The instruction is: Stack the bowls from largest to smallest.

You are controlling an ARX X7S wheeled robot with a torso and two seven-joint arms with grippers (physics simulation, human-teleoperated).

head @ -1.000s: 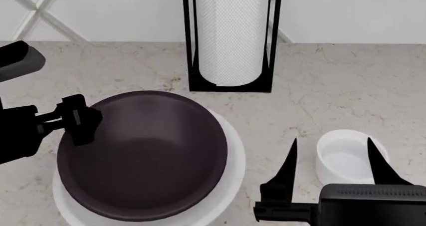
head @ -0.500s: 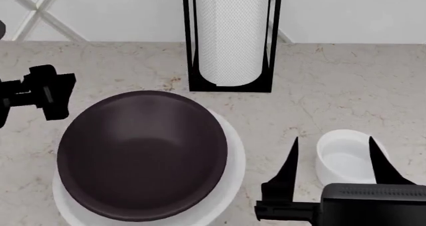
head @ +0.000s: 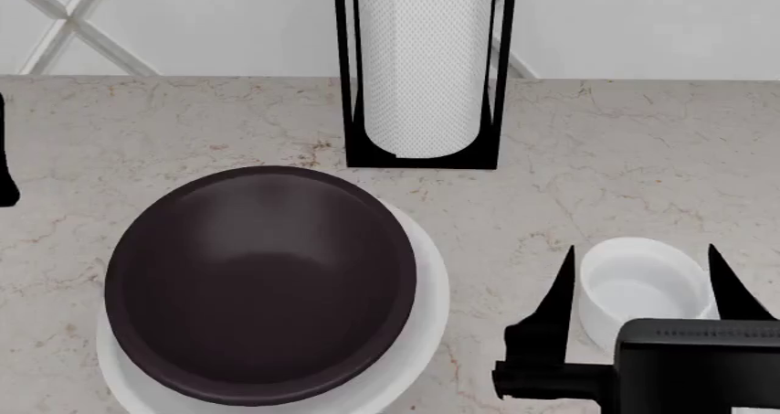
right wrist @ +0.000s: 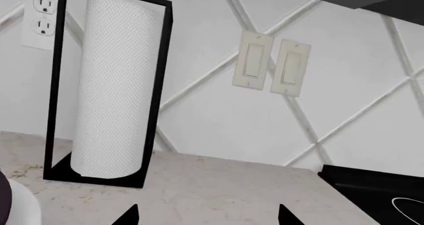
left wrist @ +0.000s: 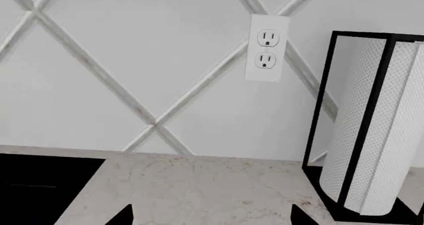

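Small white bowl [head: 644, 295] sitting on desk [head: 585, 158] at 4 o'clock, right tool [head: 640, 281] released, fingers now straddling it after sliding rightward.

Left tool retreating: gone from head view bar sliver at 9 o'clock; state cannot tell.

Brown bowl [head: 256, 281] already nesting in large white bowl [head: 421, 341]; only small one remaining.

Count: three bowls, one paper-towel roll [head: 423, 62] at 12 o'clock.

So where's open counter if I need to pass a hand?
Bare counter lies right of the paper-towel roll, behind the small white bowl. Also left of the roll, behind the brown bowl. Crowded around the small bowl, between the right gripper's jaws.
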